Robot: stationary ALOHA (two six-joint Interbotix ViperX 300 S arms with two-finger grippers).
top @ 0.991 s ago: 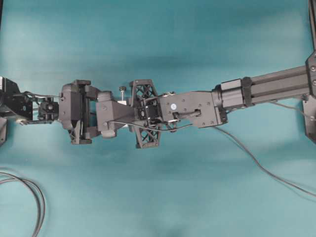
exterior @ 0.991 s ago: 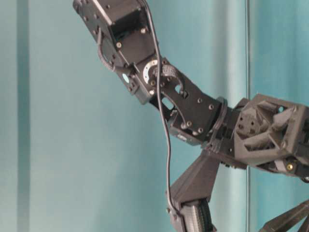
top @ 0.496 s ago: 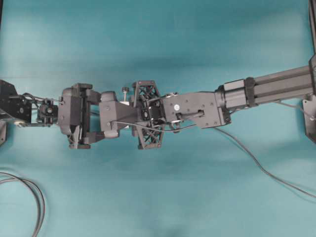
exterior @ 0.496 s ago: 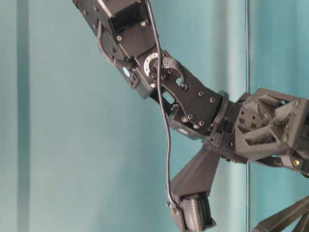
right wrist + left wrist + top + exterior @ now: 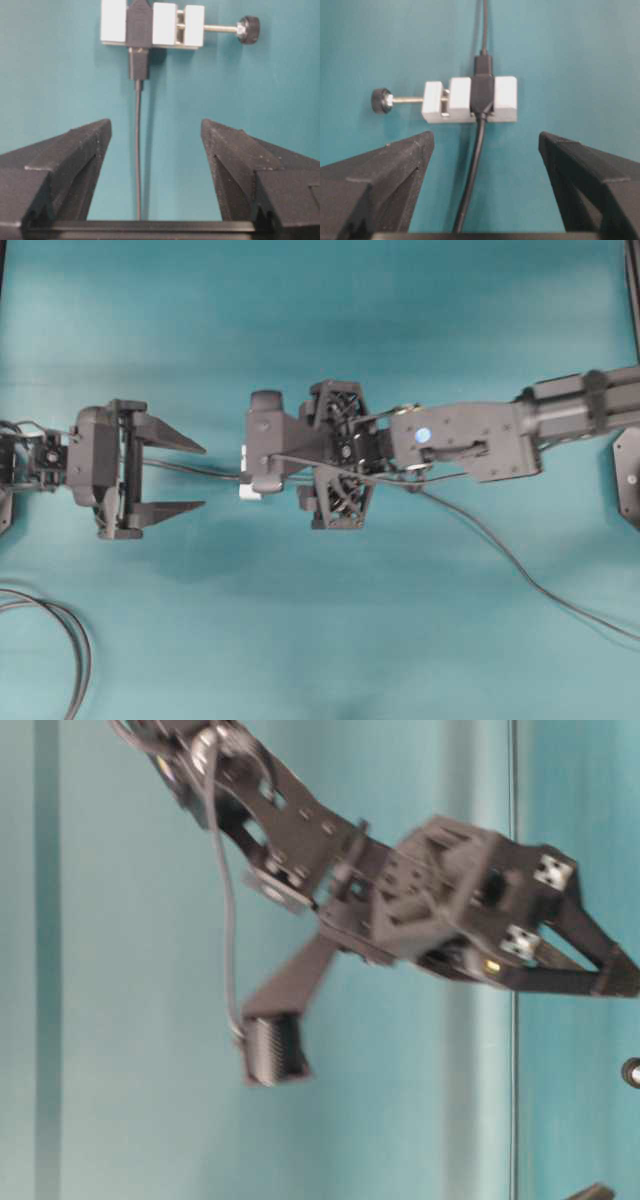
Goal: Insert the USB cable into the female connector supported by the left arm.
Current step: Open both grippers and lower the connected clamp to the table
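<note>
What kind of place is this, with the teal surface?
Probably a robotics lab test bench: two black robot arms face each other over a plain teal tabletop, with a small white clamp block holding a plugged-in black cable.

I see a plain teal surface (image 5: pixel 320 640) everywhere, with no pattern on it. The female connector (image 5: pixel 470 100) is black, held in a white clamp block with a silver stem ending in a black knob (image 5: pixel 381 100). The USB cable (image 5: pixel 138 150) is dark grey with a black collar. The left gripper (image 5: pixel 190 478) and right gripper (image 5: pixel 156 145) are matt black; the right arm's (image 5: pixel 470 435) wrist carries a small blue dot. Looped black cables (image 5: pixel 60 640) show at the lower left corner.
</note>
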